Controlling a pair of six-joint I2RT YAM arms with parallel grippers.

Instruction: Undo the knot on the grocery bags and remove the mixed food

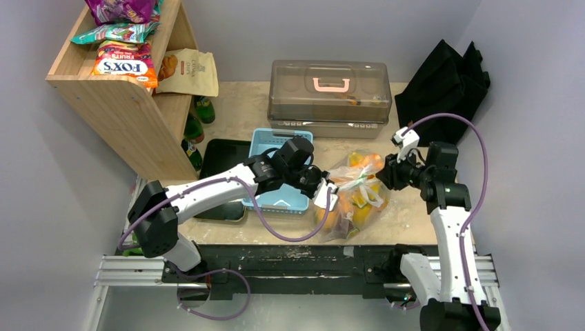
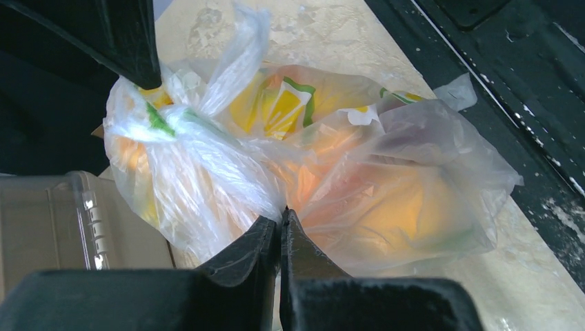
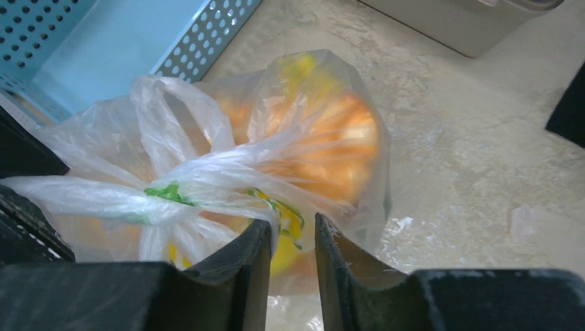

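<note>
Left claw [image 1: 325, 192] is squeezed tight on a stretched strand of the grocery bag [image 1: 355, 196], on the bag's left side. Right claw [image 1: 388, 172] sits on the opposite side with its fingers a little apart; film lies right against one, nothing is gripped. Biggest stuff first: the wooden shelf [image 1: 117, 103] is cut off by the frame's top edge, and of its snack packs only "FOX'S" [image 1: 124, 65] reads clearly. The lettering on the brown pouch [image 1: 190, 72] is too small to read. The smoky lidded box [image 1: 330, 93] has a pink handle, and its contents are hard to make out. A black fabric bag [image 1: 445, 79] slumps in the far right corner. The blue basket [image 1: 265, 134] and black tray [image 1: 221, 148] are partly hidden under the left arm. The grocery bag lies on the table [image 1: 414, 214] just right of the basket. Its knot [image 3: 165, 200] is tied on top, whitish with a green smear. The mixed food [image 3: 338, 145] is just orange and yellow blobs through the plastic, so I can't tell the pieces apart.
</note>
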